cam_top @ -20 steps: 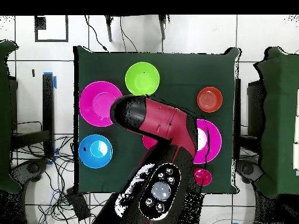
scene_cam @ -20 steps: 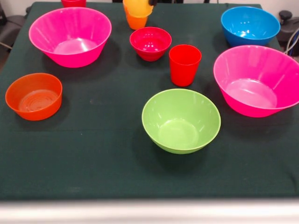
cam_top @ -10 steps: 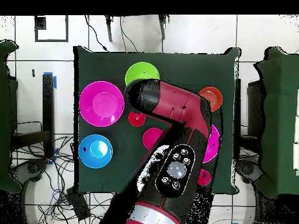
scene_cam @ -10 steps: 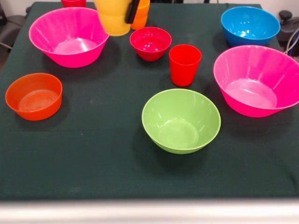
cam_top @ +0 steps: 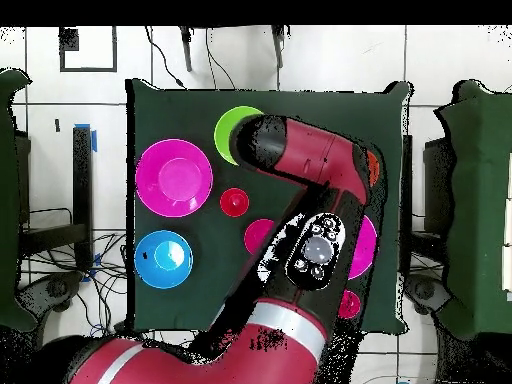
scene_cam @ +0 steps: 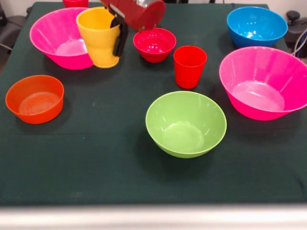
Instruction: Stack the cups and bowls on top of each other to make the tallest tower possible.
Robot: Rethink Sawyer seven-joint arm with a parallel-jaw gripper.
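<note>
Gripper (scene_cam: 116,33) clamped on rim of yellow cup (scene_cam: 99,37), one black finger (scene_cam: 120,40) down cup's outer wall; cup upright, held just in front of left hot-pink bowl (scene_cam: 58,33). Lime-green bowl (scene_cam: 186,124) sits empty near table centre. Red cup (scene_cam: 190,66) stands beside crimson bowl (scene_cam: 154,44). Orange bowl (scene_cam: 34,98) at left, blue bowl (scene_cam: 257,25) far right. Overhead: arm (cam_top: 310,180) covers part of green bowl.

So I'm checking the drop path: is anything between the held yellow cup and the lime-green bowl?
Nothing visible blocks it. The gripper holds the yellow cup aloft; bare table lies between it and the lime-green bowl. The red cup stands off to the side.
</note>
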